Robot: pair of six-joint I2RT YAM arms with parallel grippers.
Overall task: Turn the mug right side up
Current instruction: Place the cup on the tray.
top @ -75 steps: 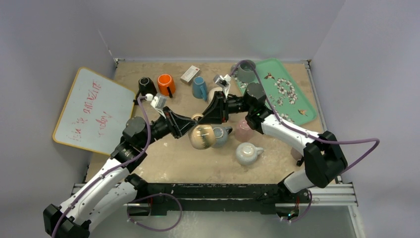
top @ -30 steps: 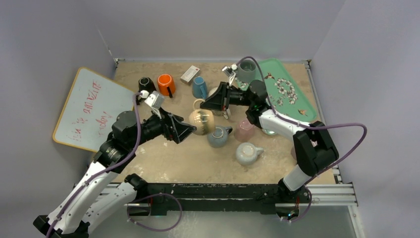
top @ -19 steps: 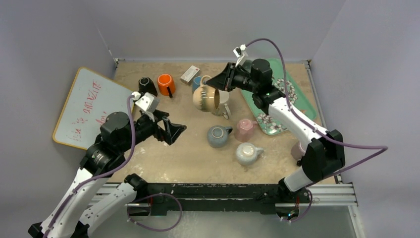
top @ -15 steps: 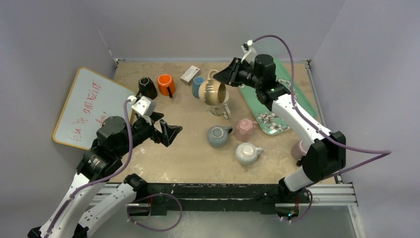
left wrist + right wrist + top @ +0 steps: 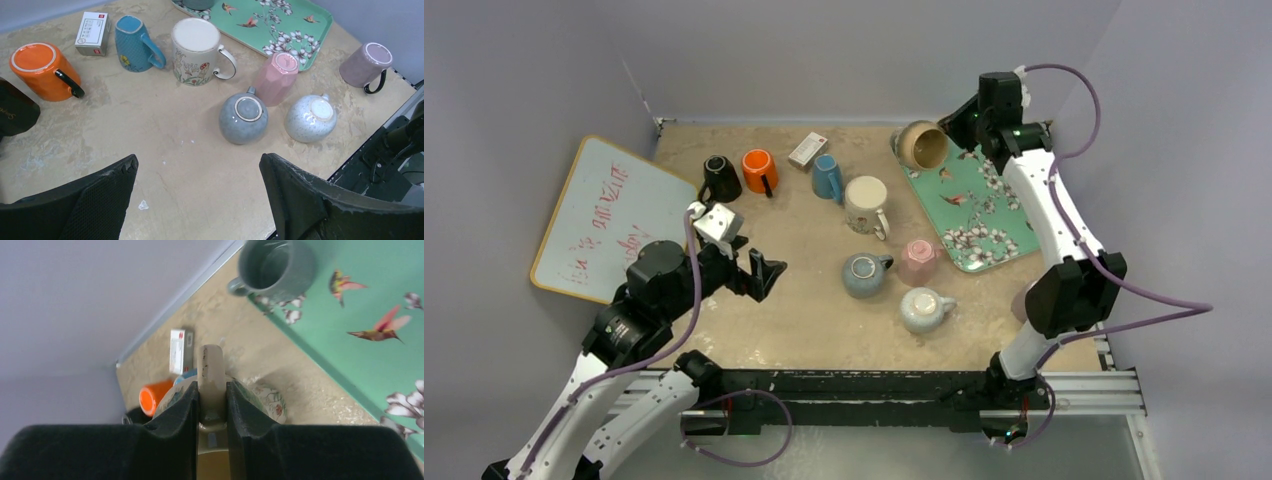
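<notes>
Beige mug [image 5: 921, 146] hangs in the air over the far end of the green floral tray [image 5: 984, 215], above the grey mug [image 5: 275, 262] that stands there. The right gripper [image 5: 961, 122] is clamped on its handle [image 5: 211, 365], one finger pressed on each side. From this pincer the mug lies to the left, and its long axis looks nearly level (the brown inside shows in the top view), so I judge that the wrist must roll more before the mouth faces up. The left gripper [image 5: 200, 200] has its jaws wide apart and empty, high over the table [image 5: 824, 320] and well apart from the mug.
</notes>
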